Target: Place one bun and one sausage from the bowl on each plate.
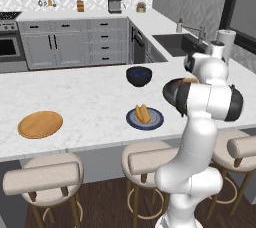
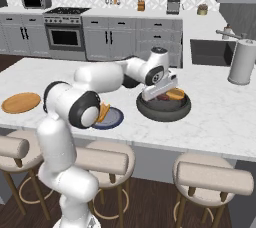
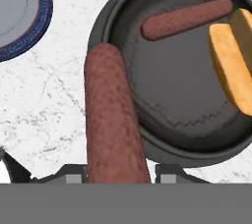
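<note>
Two plates on my island counter [image 1: 90, 97]: far left the tan wooden plate [image 1: 40, 124], bare; toward the middle the blue-grey plate [image 1: 145, 118] carrying one bun [image 1: 142, 113]. Behind it sits a dark blue bowl [image 1: 139, 76]. Moving right, my gripper [image 2: 159, 93] hangs over the left edge of the wide dark bowl [image 2: 164, 107], fingers clamped on a sausage [image 3: 112, 120] — hand view shows it running up between the tips, above the bowl's rim. Inside the bowl I see a second sausage [image 3: 186, 18] and a second bun [image 3: 235, 61] lying apart. Farthest right: paper towel roll [image 2: 243, 62] beside the sink [image 2: 209, 52].
</note>
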You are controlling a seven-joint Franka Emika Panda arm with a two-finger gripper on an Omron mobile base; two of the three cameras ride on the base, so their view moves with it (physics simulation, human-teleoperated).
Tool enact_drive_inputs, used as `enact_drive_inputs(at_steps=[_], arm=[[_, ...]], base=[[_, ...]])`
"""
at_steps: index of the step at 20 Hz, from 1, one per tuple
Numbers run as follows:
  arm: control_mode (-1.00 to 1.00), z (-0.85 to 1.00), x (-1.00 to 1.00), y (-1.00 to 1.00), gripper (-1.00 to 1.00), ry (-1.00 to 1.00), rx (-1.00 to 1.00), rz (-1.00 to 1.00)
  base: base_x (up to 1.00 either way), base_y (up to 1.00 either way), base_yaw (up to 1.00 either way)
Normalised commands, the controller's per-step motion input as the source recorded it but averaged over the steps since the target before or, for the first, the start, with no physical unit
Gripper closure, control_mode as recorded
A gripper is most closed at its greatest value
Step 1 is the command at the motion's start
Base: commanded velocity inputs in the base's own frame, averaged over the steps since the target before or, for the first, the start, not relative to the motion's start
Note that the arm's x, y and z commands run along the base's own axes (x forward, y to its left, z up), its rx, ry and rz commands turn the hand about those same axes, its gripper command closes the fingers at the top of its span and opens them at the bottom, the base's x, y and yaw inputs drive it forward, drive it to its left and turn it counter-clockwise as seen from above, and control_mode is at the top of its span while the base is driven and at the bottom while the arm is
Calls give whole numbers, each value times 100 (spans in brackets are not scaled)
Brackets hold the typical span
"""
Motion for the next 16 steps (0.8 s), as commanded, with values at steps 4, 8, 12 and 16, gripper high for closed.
enact_drive_inputs(at_steps=[4,8,12,16], arm=[[-100,14,-56,82,100,-14,3,-20],[-100,8,-58,94,100,-11,5,-22],[-100,0,-46,100,100,-10,6,-24],[-100,-1,-9,100,100,-5,8,-27]], base=[[0,0,0],[0,0,0],[0,0,0],[0,0,0]])
